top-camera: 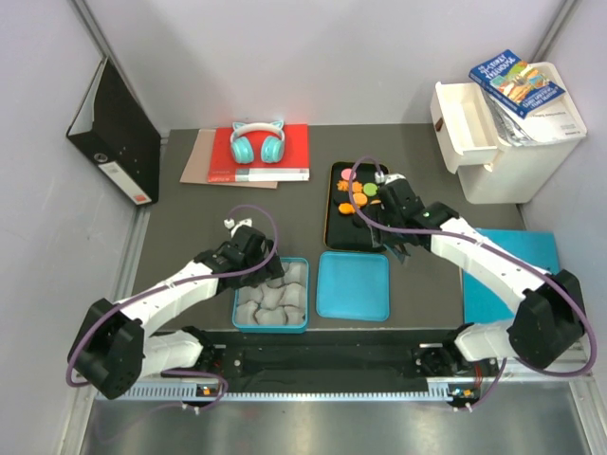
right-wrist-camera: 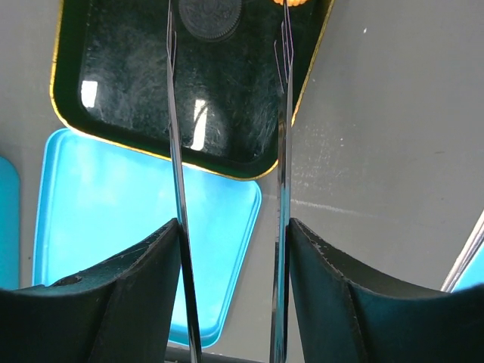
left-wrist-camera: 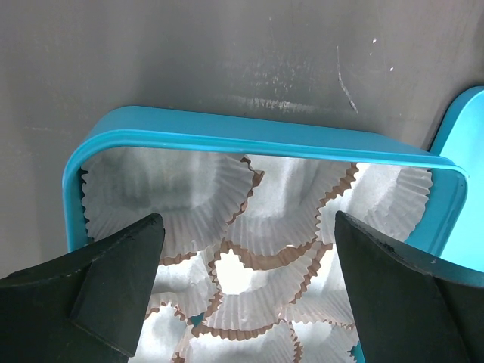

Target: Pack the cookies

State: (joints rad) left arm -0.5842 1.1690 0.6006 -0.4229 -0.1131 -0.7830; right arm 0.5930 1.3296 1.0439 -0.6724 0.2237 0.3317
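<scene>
The cookies (top-camera: 358,192), orange, green and black discs, lie on a black gold-rimmed tray (top-camera: 341,232). In the right wrist view a black cookie (right-wrist-camera: 210,15) and the edge of an orange one (right-wrist-camera: 301,2) show at the top on the tray (right-wrist-camera: 189,98). My right gripper (top-camera: 389,204) (right-wrist-camera: 234,227) is shut on metal tongs (right-wrist-camera: 175,151), whose two blades reach out over the tray's near right part. My left gripper (top-camera: 268,270) (left-wrist-camera: 247,223) is open and empty just above a blue box (top-camera: 236,301) (left-wrist-camera: 249,140) filled with white paper cups (left-wrist-camera: 227,272).
A blue lid (top-camera: 353,284) (right-wrist-camera: 113,212) lies between the box and the tray. Teal headphones (top-camera: 257,142) rest on a red book at the back. A black binder (top-camera: 114,133) stands at the left, a white drawer unit (top-camera: 503,142) at the back right, and a blue board (top-camera: 503,256) at the right.
</scene>
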